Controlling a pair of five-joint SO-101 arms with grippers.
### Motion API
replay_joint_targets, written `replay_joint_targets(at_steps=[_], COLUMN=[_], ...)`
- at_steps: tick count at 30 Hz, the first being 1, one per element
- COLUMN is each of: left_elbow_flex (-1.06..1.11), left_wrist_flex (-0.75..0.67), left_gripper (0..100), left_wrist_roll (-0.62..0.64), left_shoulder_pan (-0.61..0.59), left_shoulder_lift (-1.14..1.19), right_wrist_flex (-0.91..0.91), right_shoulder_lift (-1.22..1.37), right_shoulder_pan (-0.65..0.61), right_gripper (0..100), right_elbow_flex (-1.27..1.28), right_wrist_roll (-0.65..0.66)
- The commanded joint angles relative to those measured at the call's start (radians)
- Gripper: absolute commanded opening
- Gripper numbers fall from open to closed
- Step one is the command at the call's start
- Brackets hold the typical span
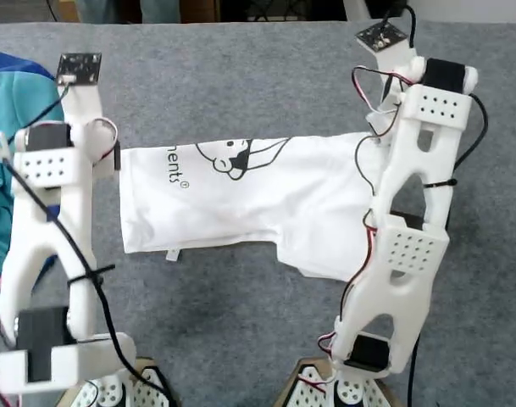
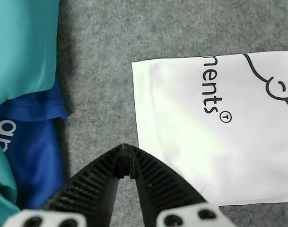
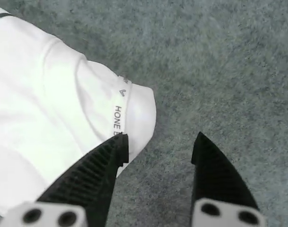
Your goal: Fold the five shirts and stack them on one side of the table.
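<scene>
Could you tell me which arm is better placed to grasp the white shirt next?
Probably right: the right gripper is open with one finger over the white shirt; the left gripper is shut beside it.

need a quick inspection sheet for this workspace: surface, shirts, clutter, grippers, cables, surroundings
surface: grey felt-like table cover, lying flat.
job's things: white shirt partly folded, flat at centre; teal shirt and blue shirt bunched at the table edge by the left arm.
clutter: nothing seen.
grippers: left gripper shut and empty, beside the white shirt's edge; right gripper open, one finger above the white shirt's folded corner.
cables: black cable along the left arm; red and black wires on the right arm.
surroundings: dark area beyond the far edge, too cropped to tell.
</scene>
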Motion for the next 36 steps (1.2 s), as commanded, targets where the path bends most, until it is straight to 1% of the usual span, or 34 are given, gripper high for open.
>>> replay_joint_targets(at_steps=[1, 3, 4, 6, 8, 10, 14, 17, 19, 22, 24, 26, 28, 30, 33, 36], left_elbow_flex=[0.025, 0.031, 0.045, 0.050, -0.021, -0.124, -0.203, -0.222, -0.255, -0.352, -0.429, -0.538, -0.684, -0.788, -0.877, -0.932], left_wrist_flex=[-0.038, -0.089, -0.143, -0.245, -0.272, -0.284, -0.443, -0.555, -0.591, -0.586, -0.534, -0.420, -0.272, -0.184, -0.132, -0.104], left_gripper=[3, 3, 3, 3, 3, 3, 3, 3, 3, 3, 3, 3, 3, 3, 3, 3], left_wrist_roll=[-0.005, -0.003, -0.002, -0.002, 0.000, 0.011, 0.157, 0.189, 0.189, 0.189, 0.190, 0.190, 0.190, 0.187, 0.183, 0.183], left_shoulder_pan=[0.004, 0.039, 0.073, 0.193, 0.309, 0.392, 0.484, 0.544, 0.573, 0.588, 0.588, 0.588, 0.602, 0.613, 0.625, 0.627], left_shoulder_lift=[-0.081, -0.072, -0.055, -0.005, 0.029, 0.055, 0.213, 0.399, 0.531, 0.704, 0.806, 0.875, 0.930, 0.990, 1.063, 1.077], right_wrist_flex=[0.009, 0.009, 0.009, 0.000, -0.005, -0.011, -0.012, -0.012, -0.012, -0.012, -0.014, -0.021, -0.031, -0.029, -0.015, 0.003], right_shoulder_lift=[-0.013, -0.008, -0.004, 0.004, 0.019, 0.033, 0.064, 0.077, 0.087, 0.091, 0.093, 0.093, 0.087, 0.085, 0.085, 0.085], right_shoulder_pan=[-0.002, -0.002, -0.002, -0.002, -0.002, -0.002, -0.008, -0.011, -0.012, -0.012, -0.012, -0.009, -0.006, -0.006, -0.006, -0.006], right_gripper=[23.5, 23.7, 23.7, 23.7, 23.6, 23.5, 23.4, 23.4, 23.4, 23.4, 23.4, 23.4, 23.4, 23.4, 23.4, 23.4], right_elbow_flex=[-0.051, -0.045, -0.042, -0.019, -0.013, -0.013, -0.013, -0.013, -0.013, -0.013, -0.013, -0.013, -0.015, -0.027, -0.108, -0.232], right_wrist_roll=[-0.029, -0.032, -0.032, -0.032, -0.032, -0.032, -0.052, -0.069, -0.069, -0.068, -0.068, -0.068, -0.068, -0.068, -0.083, -0.117])
